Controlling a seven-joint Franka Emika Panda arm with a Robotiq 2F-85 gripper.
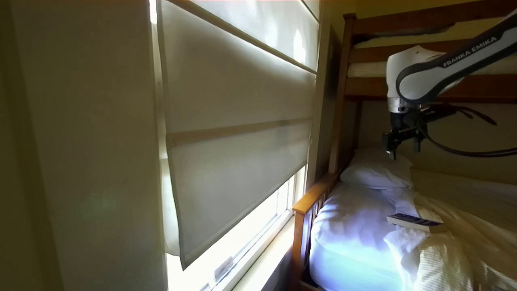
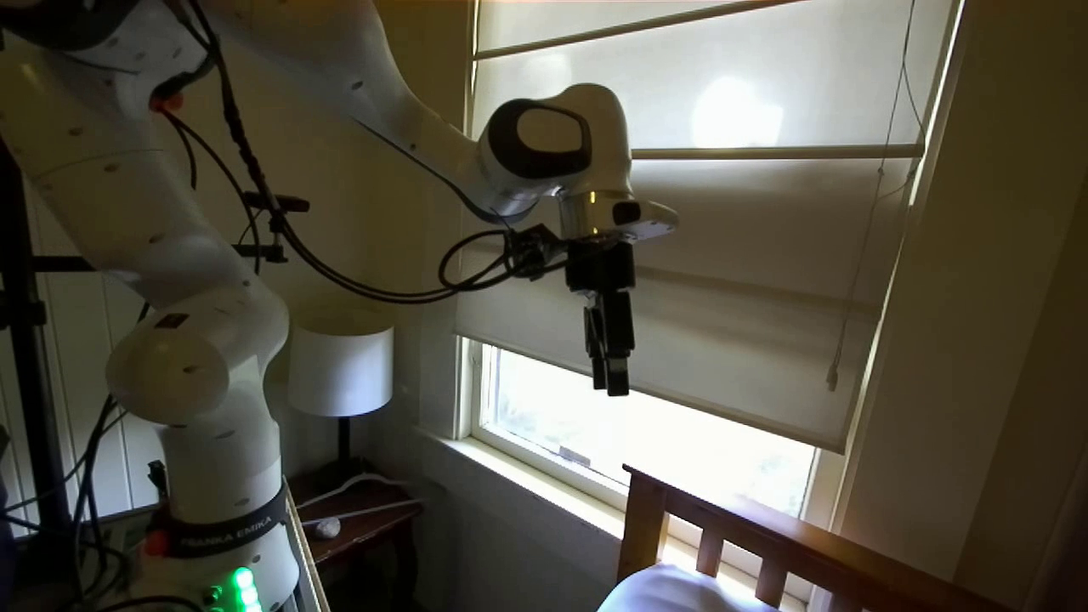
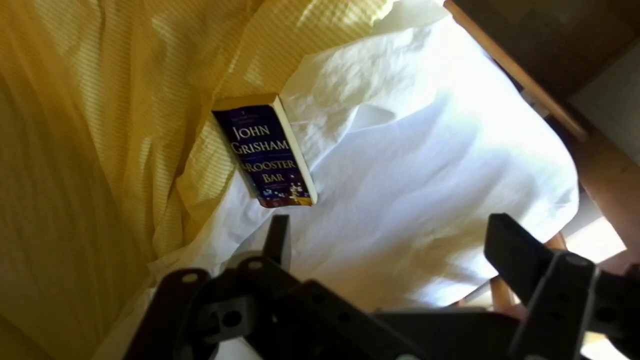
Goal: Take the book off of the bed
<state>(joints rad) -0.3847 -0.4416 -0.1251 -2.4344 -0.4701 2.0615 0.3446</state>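
Left to right across the wrist view, the blanket (image 3: 135, 110) comes first, out past the fingers (image 3: 517, 247) on their left side. Next is the book (image 3: 265, 155), lying cover up on the bed (image 1: 351, 218), partly over the blanket and partly over the sheet (image 3: 400, 175). In that view it shows just past the tip of the left-hand finger, not between the two, and its long axis points away from the fingers, its far end leaning left. That axis therefore runs roughly crosswise to the line joining the fingers, so a small turn would probably let them close on its narrow width. Further right, only sheet shows in the gap: the fingers stand wide apart, holding nothing. Beyond them on the right is the wooden rail (image 3: 520, 73). In an exterior view the fingers hang well above the book, so the coming move likely calls for a shift toward it, then a long descent.
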